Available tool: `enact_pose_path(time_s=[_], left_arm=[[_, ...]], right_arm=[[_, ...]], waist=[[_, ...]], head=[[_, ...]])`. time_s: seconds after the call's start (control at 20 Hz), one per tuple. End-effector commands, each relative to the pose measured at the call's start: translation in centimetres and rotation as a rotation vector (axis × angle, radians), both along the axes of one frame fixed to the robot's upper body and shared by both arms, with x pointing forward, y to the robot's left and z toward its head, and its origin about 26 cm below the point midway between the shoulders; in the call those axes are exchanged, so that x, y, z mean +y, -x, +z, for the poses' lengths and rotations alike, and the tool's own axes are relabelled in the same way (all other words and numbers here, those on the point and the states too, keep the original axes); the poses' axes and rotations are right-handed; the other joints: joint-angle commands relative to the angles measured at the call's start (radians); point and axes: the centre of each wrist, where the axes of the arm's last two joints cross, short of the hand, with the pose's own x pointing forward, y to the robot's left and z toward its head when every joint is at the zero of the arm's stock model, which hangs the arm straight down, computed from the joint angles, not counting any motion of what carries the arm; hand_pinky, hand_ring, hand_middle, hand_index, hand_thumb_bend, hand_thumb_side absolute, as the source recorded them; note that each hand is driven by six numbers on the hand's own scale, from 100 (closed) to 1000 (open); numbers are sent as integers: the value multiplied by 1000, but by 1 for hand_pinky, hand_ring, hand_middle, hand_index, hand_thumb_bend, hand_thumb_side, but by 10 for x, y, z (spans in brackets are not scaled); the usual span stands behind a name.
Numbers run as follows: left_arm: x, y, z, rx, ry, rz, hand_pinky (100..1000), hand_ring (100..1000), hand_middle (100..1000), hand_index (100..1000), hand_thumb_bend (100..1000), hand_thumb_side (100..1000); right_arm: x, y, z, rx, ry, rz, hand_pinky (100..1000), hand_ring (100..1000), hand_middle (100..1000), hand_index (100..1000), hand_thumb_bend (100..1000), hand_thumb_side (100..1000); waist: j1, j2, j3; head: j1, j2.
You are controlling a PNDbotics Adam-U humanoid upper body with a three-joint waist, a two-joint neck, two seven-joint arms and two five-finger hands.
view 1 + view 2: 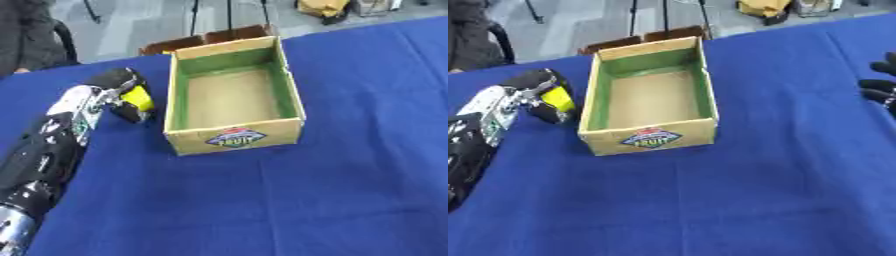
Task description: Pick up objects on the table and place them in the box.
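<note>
A cardboard box (234, 138) with green inner walls and a fruit label on its front stands open on the blue table; nothing shows inside it. My left hand (119, 85) is just left of the box, fingers curled round a small yellow object (137, 97), which is partly hidden by the fingers. Whether the object is off the cloth I cannot tell. My right hand (878, 86) shows only as dark fingers at the right edge of the right eye view, far from the box.
The blue tablecloth (332, 190) covers the whole table. Something brown stands just behind the box beyond the table's far edge. A dark chair (63, 40) is at the far left.
</note>
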Motion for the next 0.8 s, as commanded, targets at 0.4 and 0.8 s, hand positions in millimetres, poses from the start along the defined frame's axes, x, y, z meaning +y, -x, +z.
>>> enact_pose_path(time_s=[0.4,0.8], left_arm=[[0,3,39,-67,49,-66,440,384,348,465,221,235],[-12,4,55,-72,71,-127,432,376,337,454,220,238]], right_arm=[[-6,1,8,-26,9,-9,809,769,811,909,301,837],[-6,1,6,-20,6,-9,809,769,811,909,298,838]], waist=[[-20,-47,10],[-24,-68,12]], head=[[-4,1],[-5,1]])
